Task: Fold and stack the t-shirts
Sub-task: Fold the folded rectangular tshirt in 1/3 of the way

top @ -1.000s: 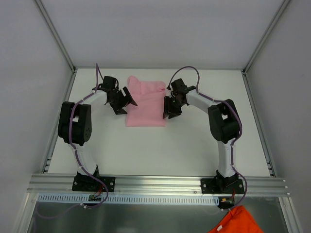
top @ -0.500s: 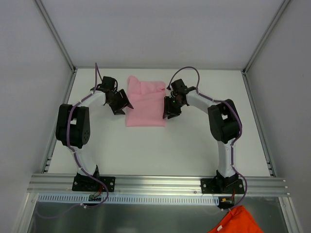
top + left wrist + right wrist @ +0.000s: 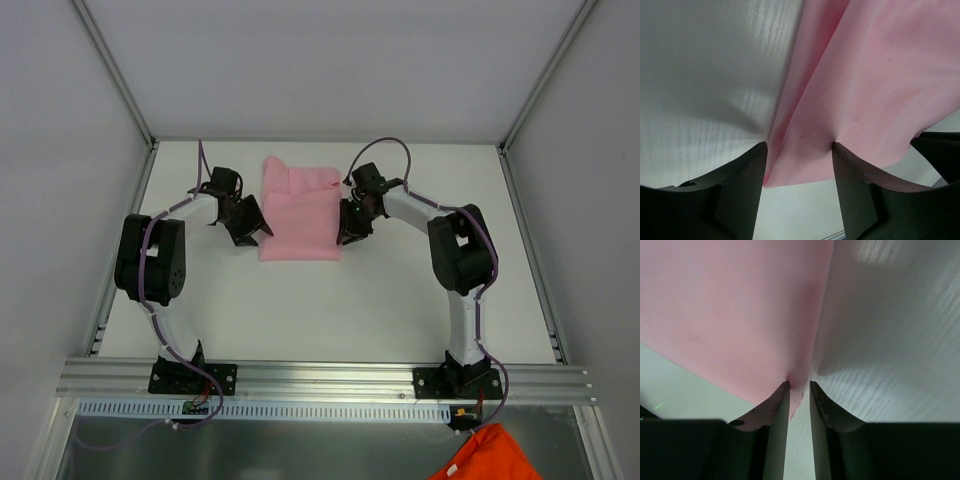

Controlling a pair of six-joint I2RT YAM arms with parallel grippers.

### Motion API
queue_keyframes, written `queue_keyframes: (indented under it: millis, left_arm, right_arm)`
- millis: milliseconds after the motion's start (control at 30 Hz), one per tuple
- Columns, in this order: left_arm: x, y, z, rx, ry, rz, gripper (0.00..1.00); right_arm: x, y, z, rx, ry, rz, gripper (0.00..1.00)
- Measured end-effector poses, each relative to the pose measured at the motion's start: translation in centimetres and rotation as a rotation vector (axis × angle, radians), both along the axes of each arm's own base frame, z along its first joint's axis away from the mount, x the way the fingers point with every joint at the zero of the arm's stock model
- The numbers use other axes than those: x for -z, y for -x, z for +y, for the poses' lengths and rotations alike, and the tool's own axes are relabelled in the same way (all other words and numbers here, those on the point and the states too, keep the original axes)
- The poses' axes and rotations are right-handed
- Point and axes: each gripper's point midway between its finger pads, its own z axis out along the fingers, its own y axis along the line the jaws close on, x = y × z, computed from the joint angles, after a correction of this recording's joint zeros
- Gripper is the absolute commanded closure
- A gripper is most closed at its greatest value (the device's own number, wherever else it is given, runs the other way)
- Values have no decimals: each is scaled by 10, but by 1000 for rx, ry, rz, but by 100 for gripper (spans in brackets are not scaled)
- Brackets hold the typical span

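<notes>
Top external view: pink t-shirt (image 3: 300, 212) lies flat on the white counter (image 3: 330, 300), toward the far side. It's already folded to a rough rectangle w/ a lumpy bit at the far edge (sleeve or collar, can't tell). It sits btwn the two arms. The left hand (image 3: 253, 226) is at its left edge and the right hand (image 3: 346, 232) at its right edge, both low over the counter.

Left wrist view: fingers (image 3: 742, 175) stand well apart, w/ a corner of the shirt and a fold crease lying in the gap. That hand is released, nothing pinched.

Right wrist view: fingers (image 3: 777, 410) are almost together, only a slit left, w/ the shirt's side edge running into it. Can't tell if they've got a bite on the cloth or are just short of it.

Handling, my read: thin, soft, v. light, no stiffness at all. It'll droop wherever it isn't held, and layers can peel apart separately. Not fragile and prob. not slippery, but a shallow pinch likely catches the top layer only.

Best hold: both side edges at matching spots near the corners, fingers right down at the counter so all layers go in. Lift both sides evenly, else the fold skews.
</notes>
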Motion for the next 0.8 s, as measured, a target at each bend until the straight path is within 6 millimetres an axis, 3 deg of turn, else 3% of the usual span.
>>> queue_keyframes:
  millis: [167, 267, 400, 800]
  left_arm:
    - [5, 6, -1, 0, 6, 17, 65]
    - [4, 6, -2, 1, 14, 18, 86]
    - [4, 5, -2, 1, 17, 13, 100]
    - [3, 6, -2, 1, 18, 5, 100]
  right_arm:
    - [2, 2, 1, -2, -7, 6, 99]
    - [6, 6, -1, -1, -4, 19, 99]
    - [8, 9, 0, -6, -3, 28, 99]
    - [12, 27, 15, -81, 6, 17, 99]
